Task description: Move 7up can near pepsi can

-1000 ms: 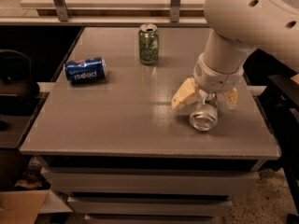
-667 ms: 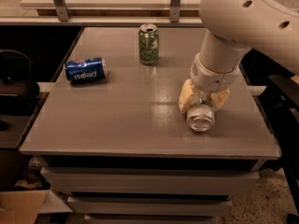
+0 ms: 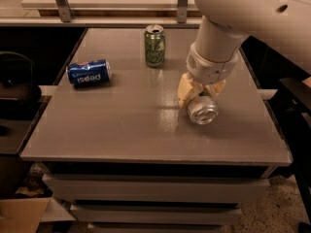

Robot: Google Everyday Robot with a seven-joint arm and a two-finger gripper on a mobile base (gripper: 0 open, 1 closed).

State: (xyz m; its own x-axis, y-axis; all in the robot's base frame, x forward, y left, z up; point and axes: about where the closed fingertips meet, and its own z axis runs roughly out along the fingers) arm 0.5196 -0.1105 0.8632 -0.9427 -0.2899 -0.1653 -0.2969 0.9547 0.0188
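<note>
The 7up can lies on its side right of the table's middle, its shiny silver end facing me; its lettering is hidden. My gripper comes down from above on the white arm, and its yellowish fingers are closed around the can's body. The pepsi can, deep blue with white lettering, lies on its side near the table's left edge, well apart from the gripper.
An all-green can stands upright at the back middle of the grey table. A shelf with metal posts runs behind the table. A dark chair is at the left, and a cardboard box is on the floor.
The gripper's fingers have closed from a wide spread onto the 7up can. The can and gripper have shifted slightly left and away from the front edge.
</note>
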